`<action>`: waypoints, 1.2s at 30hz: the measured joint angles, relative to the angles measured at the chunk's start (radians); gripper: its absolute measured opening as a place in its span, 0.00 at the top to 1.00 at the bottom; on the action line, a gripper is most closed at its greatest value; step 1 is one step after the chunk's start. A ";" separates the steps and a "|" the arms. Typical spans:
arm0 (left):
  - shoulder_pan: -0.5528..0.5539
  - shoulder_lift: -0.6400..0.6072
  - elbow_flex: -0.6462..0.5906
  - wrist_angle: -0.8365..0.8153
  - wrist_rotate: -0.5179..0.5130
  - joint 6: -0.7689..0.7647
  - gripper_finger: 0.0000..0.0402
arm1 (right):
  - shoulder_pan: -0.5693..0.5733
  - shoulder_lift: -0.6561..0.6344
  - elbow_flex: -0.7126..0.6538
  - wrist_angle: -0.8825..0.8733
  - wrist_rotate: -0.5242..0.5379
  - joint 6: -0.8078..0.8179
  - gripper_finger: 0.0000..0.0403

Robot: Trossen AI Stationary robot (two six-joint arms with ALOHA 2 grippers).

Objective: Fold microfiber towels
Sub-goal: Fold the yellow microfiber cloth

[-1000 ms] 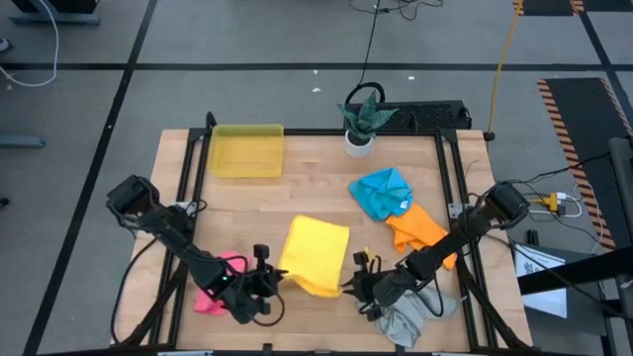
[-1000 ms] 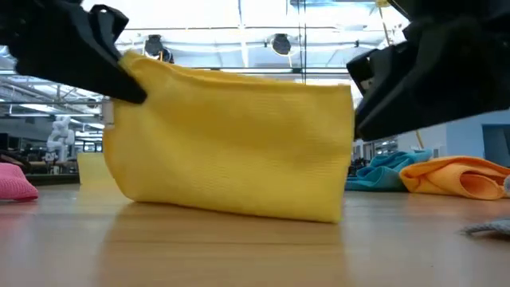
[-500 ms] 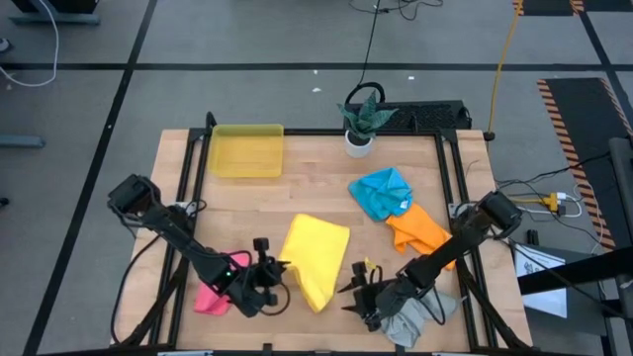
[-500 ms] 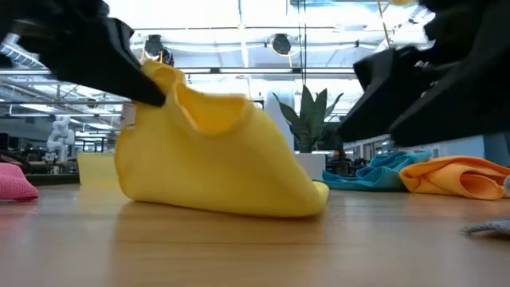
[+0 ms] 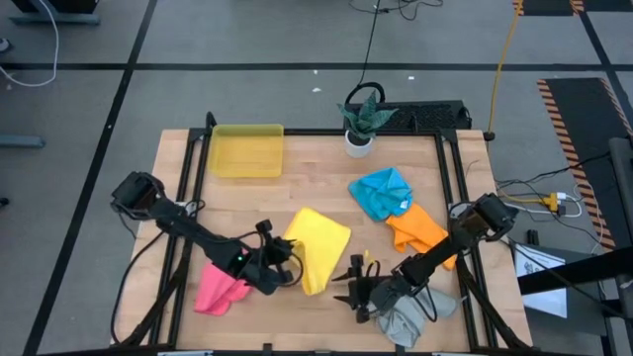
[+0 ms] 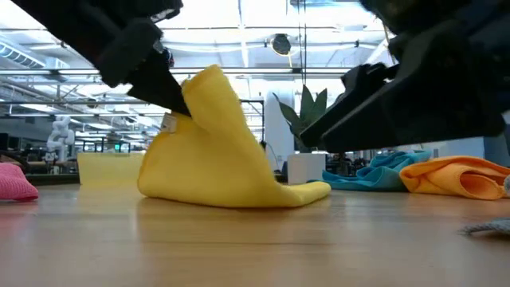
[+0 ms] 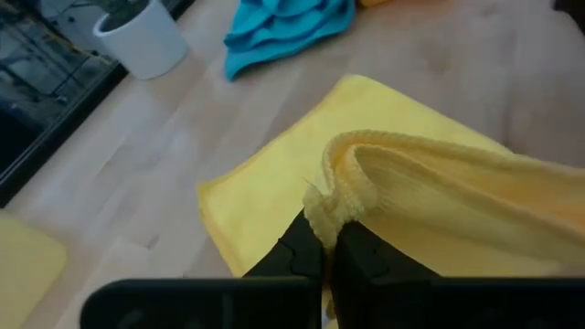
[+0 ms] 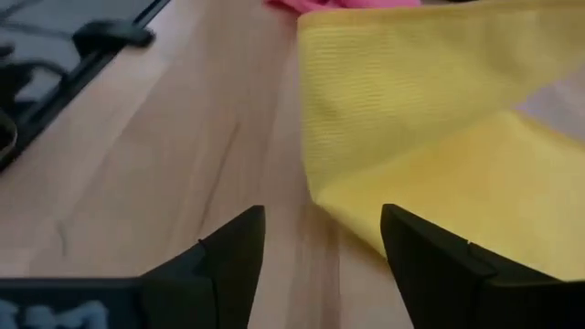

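left gripper [image 5: 280,269]: clamped tight on a bunched corner of the yellow towel [image 5: 318,247]; wrist view shows the fingers [image 7: 302,251] pinching the hem, corner held off the wood. Has moved up-table and inward vs 1 s ago.
right gripper [image 5: 348,291]: jaws spread, holding nothing, low over bare table [image 5: 326,188] just beside the towel's near-right edge. It let go of its corner since 1 s ago.
yellow towel: table centre; was stretched between both grippers, now sagged, right side lying on the wood, left side peaked up.
pink towel [image 5: 220,290]: crumpled, front-left, under the left arm.
blue towel [image 5: 382,192]: bunched, right of centre; unchanged.
orange towel [image 5: 419,227]: touching the blue one's near side; unchanged.
grey towel [image 5: 410,318]: front-right edge, under the right arm.
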 joint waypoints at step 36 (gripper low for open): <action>0.082 0.000 0.000 0.041 0.012 0.078 0.95 | -0.140 0.166 0.186 -0.090 0.046 0.023 0.69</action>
